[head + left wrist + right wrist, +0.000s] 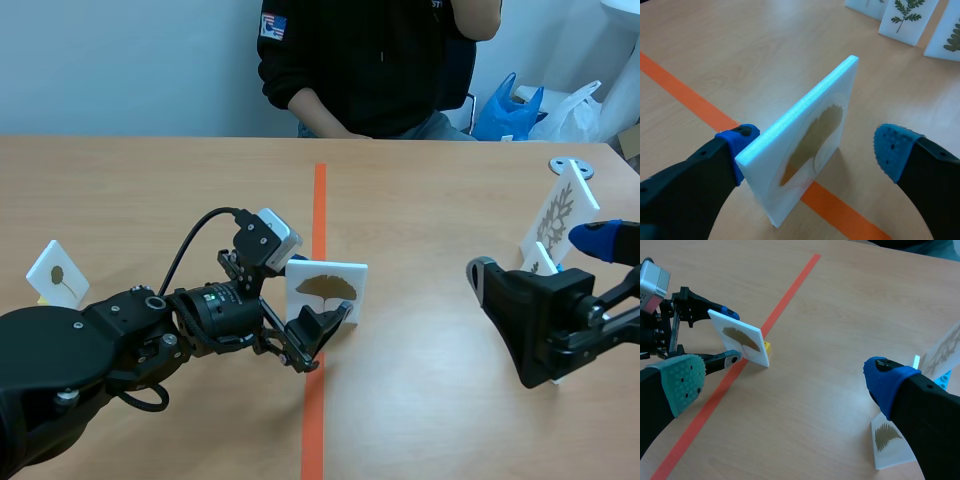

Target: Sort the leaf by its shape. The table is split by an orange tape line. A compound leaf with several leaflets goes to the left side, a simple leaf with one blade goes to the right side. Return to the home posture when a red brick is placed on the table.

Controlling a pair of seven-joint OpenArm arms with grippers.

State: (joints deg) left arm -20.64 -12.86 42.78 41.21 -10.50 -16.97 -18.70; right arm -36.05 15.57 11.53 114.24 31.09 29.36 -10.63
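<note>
White card (345, 275) with a one-bladed fan leaf (325, 288) stands upright on the table (150, 190) at the orange line (320, 200), between the left hand's (321, 333) spread fingers, one pad (734, 142) touching its edge, while the right hand (785, 381) gapes wide, holding nothing.

tabletop (430, 420) looks like pale wood-grain laminate, smooth and kinda matt; the leaf card (816, 142) is matt white foam board, grainy edge; pads (892, 150) look like dotted blue rubber
</note>
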